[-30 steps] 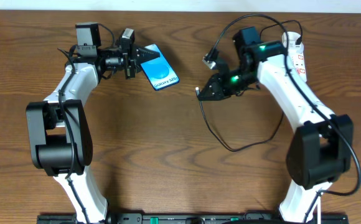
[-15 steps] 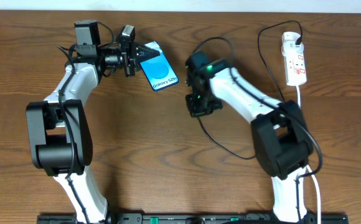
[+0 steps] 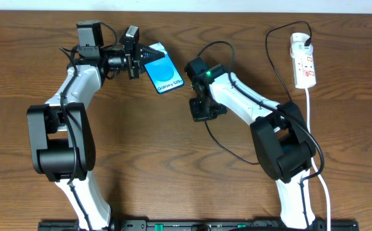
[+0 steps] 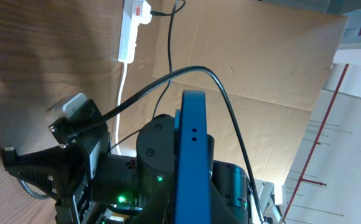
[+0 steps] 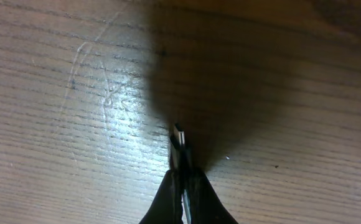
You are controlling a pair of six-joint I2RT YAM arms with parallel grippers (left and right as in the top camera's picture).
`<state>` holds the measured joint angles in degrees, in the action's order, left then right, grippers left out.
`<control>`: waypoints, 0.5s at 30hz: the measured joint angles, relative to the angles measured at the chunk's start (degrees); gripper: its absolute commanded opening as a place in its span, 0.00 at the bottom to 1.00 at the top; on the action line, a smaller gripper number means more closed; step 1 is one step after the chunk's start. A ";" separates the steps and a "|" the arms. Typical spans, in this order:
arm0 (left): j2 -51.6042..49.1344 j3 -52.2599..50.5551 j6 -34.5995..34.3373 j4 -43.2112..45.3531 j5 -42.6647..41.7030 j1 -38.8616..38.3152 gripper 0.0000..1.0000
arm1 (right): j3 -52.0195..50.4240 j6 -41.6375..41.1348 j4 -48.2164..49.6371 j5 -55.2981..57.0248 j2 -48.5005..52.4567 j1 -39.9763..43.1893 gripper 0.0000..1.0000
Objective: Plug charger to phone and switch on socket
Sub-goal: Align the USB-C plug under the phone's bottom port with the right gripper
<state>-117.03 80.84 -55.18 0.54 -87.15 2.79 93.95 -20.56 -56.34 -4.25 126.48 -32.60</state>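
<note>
Your left gripper (image 3: 149, 55) is clamped on the phone (image 3: 165, 74) at one top corner, near the far edge of the table (image 3: 141, 160). In the left wrist view the phone (image 4: 193, 162) shows edge-on, a blue slab straight ahead of the camera. The screen faces up in the overhead view, with the dark lettering at the end away from the fingers.

Your right gripper (image 3: 204, 114) points down at the wood, just right of the phone and a little nearer to you, not touching it. Its jaws are pinched fully together on the charger (image 3: 224, 146). In the right wrist view the connector tip (image 5: 178, 135) pokes out past the right gripper (image 5: 180, 168), just above the tabletop.

From there the cable loops across the table and up to the socket (image 3: 303, 61), which lies at the far right, well apart from both grippers.

The count: one phone, one charger, one socket, and two grippers, each with a hold on something.
</note>
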 measured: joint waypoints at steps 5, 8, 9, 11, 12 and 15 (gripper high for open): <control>0.00 0.00 0.00 0.00 0.00 0.00 0.07 | 0.28 0.24 -0.26 0.24 0.42 -0.17 0.15; 0.00 0.00 -0.02 0.00 0.00 0.00 0.07 | 0.76 0.44 -0.74 0.07 0.68 -0.39 0.19; 0.00 0.00 -0.02 0.00 0.00 0.00 0.07 | 0.92 0.61 -0.87 0.13 0.81 -0.57 0.19; 0.00 0.02 -0.02 0.00 0.00 0.00 0.07 | 1.22 0.70 -1.16 0.22 1.05 -0.66 0.18; 0.00 0.02 -0.02 0.00 0.00 0.02 0.07 | 1.38 0.72 -1.27 0.22 1.16 -0.70 0.17; 0.00 0.02 -0.02 0.00 0.00 0.00 0.08 | 1.57 1.29 -1.53 0.28 1.31 -0.70 0.06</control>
<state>-117.03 80.86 -55.20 0.54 -87.15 2.79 95.53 -19.27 -57.87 -3.97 127.79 -33.30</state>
